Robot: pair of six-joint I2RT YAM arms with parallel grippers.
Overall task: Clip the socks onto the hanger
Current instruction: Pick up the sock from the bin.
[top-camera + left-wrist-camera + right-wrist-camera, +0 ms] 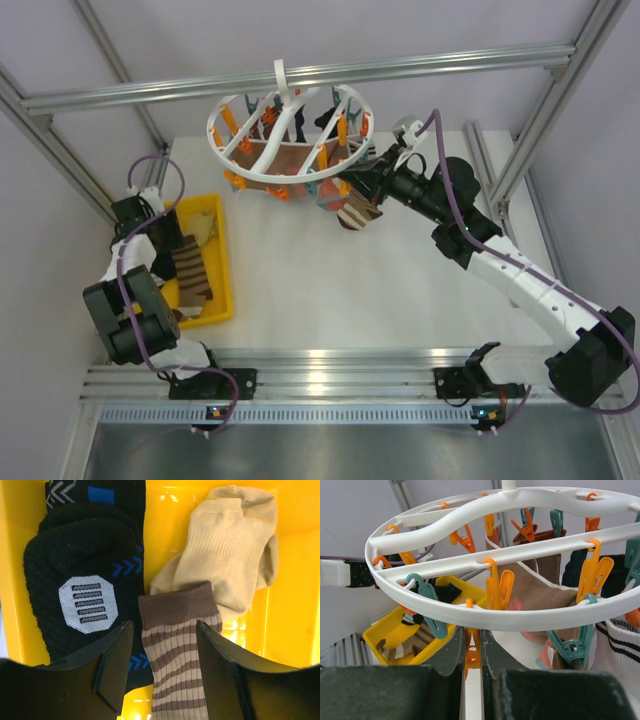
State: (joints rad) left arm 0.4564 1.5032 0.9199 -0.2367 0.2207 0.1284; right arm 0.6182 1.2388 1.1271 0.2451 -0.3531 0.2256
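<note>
a: where was the hanger (262,176)?
b: it hung by its hook from the metal crossbar (450,62) at the far side, above the white table (330,290). brown and black socks dangled from its clips. there was also a hanging sock (358,215) with stripes, on the side nearest the right arm.
a: and the right gripper (471,636)?
b: it was up under the ring's rim. its fingers were clenched to a narrow slit, with an orange clip (471,660) pinched in it.
a: the rest of the socks?
b: they were in the yellow tray (295,580) by the table's left edge. a black sock (85,580) with blue chevrons and a pale badge lay on the left and a tan sock (230,555) on the right. a brown-and-cream striped sock (175,645) lay between them, its cuff overlapping the tan one.
a: left gripper (165,670)?
b: it was right over the tray, fingers released and spread, one on each side of the striped sock. i couldn't tell whether the tips touched the fabric.
</note>
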